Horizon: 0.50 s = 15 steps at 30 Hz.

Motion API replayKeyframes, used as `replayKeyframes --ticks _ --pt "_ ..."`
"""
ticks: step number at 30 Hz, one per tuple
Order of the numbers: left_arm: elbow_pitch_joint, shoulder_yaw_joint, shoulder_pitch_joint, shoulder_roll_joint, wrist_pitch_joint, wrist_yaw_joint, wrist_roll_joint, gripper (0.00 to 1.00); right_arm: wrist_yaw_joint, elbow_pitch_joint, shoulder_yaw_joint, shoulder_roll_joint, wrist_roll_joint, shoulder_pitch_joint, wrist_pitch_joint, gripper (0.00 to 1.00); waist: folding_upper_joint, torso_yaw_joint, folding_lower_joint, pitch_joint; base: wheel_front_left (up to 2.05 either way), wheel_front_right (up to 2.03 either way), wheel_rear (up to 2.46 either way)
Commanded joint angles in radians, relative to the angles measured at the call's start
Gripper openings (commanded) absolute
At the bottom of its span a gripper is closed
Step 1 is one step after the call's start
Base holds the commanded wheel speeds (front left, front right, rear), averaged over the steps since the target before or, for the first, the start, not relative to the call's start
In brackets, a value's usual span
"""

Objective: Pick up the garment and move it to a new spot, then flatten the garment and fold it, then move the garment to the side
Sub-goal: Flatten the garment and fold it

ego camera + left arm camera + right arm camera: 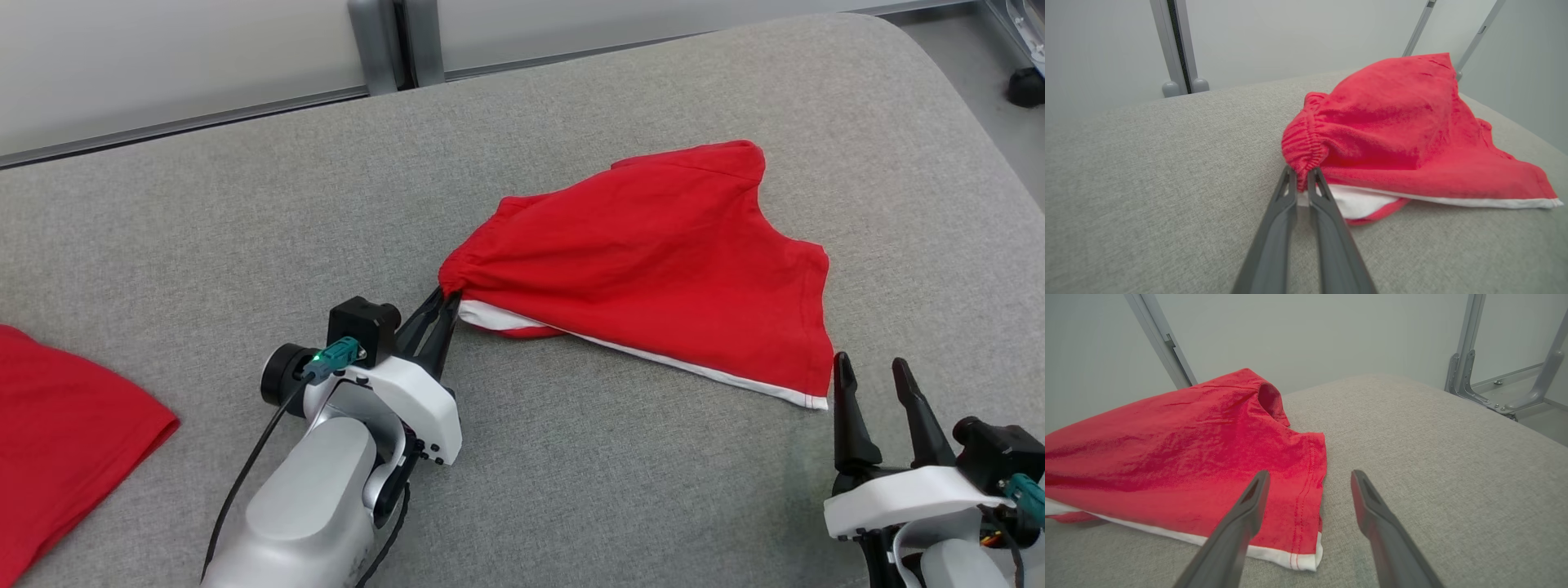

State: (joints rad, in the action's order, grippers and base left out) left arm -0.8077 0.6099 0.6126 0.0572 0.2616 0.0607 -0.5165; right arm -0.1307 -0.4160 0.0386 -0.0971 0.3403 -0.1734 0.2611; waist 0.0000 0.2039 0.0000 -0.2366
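A red garment (653, 261) with a white hem strip lies on the grey padded table (571, 490), right of centre. My left gripper (447, 299) is shut on its gathered elastic waistband at the garment's left end; the left wrist view shows the bunched waistband (1302, 147) pinched between the two dark fingers (1274, 228). My right gripper (872, 369) stands open just below the garment's lower right corner, with nothing between its fingers. In the right wrist view that hemmed corner (1302, 539) lies to the right of the left finger (1257, 494).
Another red cloth (57, 441) lies at the table's left edge. A metal frame post (392, 41) stands behind the table's far edge. The table's right corner rounds off near a dark caster (1024, 86). Bare grey surface lies below and left of the garment.
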Motion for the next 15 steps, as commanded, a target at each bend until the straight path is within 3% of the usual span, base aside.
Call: replayKeyframes --ticks 1,3,4,5,6,15 --pt "0.006 -0.006 -0.010 0.007 0.005 0.005 0.010 0.00 0.000 -0.013 -0.001 -0.001 -0.003 0.006 0.006 1.00 0.0000 -0.001 0.0000 0.003 0.00 0.00 0.00" --pt "0.011 -0.006 -0.017 0.006 0.005 0.013 0.015 0.00 0.000 -0.045 -0.002 0.000 -0.003 0.005 0.001 1.00 0.0000 0.000 0.0000 0.007 0.00 0.00 0.00" --pt "0.014 -0.007 -0.021 0.005 0.005 0.017 0.017 0.20 0.000 -0.058 -0.001 0.001 -0.004 0.004 -0.004 1.00 0.0000 0.000 0.0000 0.009 0.00 0.00 0.00" --pt "0.015 -0.008 -0.026 0.005 0.005 0.017 0.018 0.67 0.000 -0.073 0.002 0.001 -0.003 0.002 -0.009 1.00 0.0000 0.000 0.0000 0.010 0.00 0.00 0.00" --pt "0.015 -0.006 -0.032 0.004 0.005 0.021 0.023 1.00 0.000 -0.086 0.006 0.003 0.000 0.000 -0.015 1.00 0.0000 -0.001 0.0000 0.010 0.00 0.00 0.00" --pt "0.030 -0.024 -0.071 0.003 0.005 0.033 0.045 1.00 0.000 -0.173 0.029 -0.006 0.021 -0.032 -0.015 1.00 0.0000 -0.022 0.0000 0.010 0.00 0.00 0.00"
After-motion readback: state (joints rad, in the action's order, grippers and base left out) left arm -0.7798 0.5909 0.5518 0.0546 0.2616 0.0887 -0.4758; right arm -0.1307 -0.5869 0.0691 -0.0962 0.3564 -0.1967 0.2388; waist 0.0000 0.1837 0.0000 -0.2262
